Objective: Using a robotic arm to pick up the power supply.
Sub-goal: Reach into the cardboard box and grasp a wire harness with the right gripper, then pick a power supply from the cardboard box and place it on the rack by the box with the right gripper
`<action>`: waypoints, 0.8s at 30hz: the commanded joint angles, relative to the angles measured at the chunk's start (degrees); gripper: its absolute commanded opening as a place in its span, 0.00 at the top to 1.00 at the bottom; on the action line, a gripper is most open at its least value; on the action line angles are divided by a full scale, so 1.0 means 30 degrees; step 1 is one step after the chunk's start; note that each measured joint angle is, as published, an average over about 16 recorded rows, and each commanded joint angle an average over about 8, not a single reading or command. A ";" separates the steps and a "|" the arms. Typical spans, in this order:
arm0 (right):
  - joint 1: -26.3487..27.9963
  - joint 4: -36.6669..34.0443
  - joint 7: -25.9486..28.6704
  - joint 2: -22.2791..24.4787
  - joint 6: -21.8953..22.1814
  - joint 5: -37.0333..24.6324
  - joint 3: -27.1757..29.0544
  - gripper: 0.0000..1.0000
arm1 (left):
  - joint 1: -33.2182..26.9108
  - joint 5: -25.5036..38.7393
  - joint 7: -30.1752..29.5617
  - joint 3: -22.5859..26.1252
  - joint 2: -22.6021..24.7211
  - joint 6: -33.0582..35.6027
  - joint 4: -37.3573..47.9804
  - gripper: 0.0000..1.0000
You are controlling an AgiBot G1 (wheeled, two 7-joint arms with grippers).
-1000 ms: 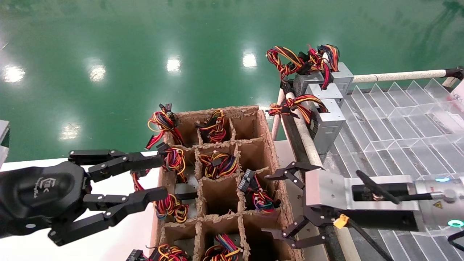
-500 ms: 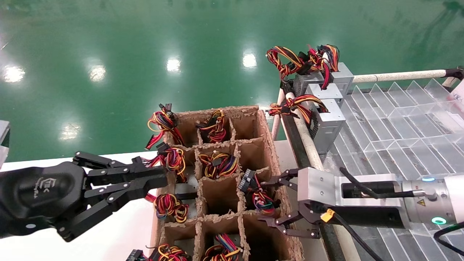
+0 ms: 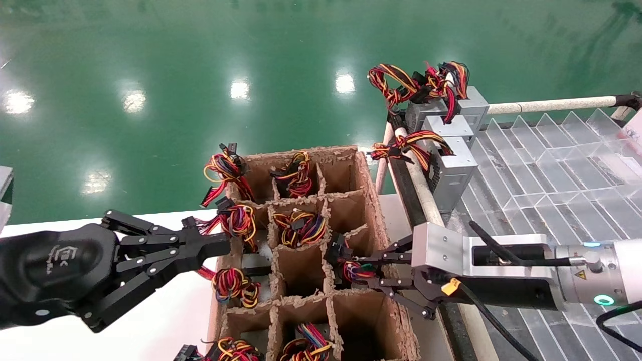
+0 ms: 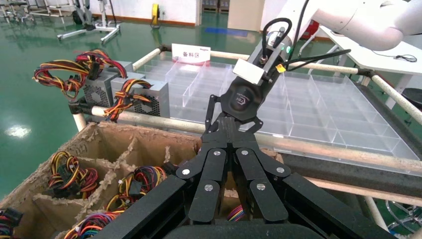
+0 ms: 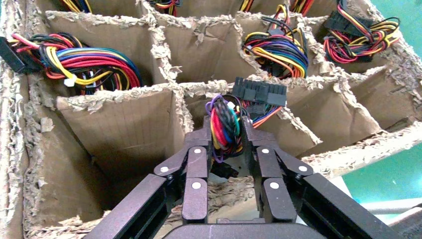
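Note:
The power supply's red, yellow, purple and black wire bundle and black connector stick up from a cell in the right column of the cardboard carton. Its grey box is hidden down in the cell. My right gripper, on the arm with the grey metal box at its wrist, reaches in over the carton's right wall. This right gripper is closing on the bundle. My left gripper is shut on nothing and hangs at the carton's left wall; in its wrist view the left gripper points at the right hand.
Other cells hold coloured wire bundles; some cells show bare cardboard. Grey boxes with red and orange wires stand at the far corner of a clear divided tray on the right. A padded rail runs between carton and tray.
My right gripper has moved left over the carton wall into the cell and is closing on the wire bundle. My left gripper went from open to shut.

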 commanded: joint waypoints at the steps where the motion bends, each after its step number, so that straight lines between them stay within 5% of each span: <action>1: -0.0003 -0.0004 0.0071 0.0012 0.0061 -0.0029 0.0012 1.00 | 0.0000 0.0000 0.0000 0.0000 0.0000 0.0000 0.0000 1.00; 11: 0.0586 0.0086 -0.0677 0.0349 -0.0219 0.1159 0.0782 1.00 | 0.0000 0.0000 0.0000 0.0000 0.0000 0.0000 0.0000 1.00; 24: 0.4227 0.0022 -0.0883 0.2935 -0.2671 0.5834 0.3817 1.00 | 0.0000 0.0000 0.0000 0.0000 0.0000 0.0000 0.0000 1.00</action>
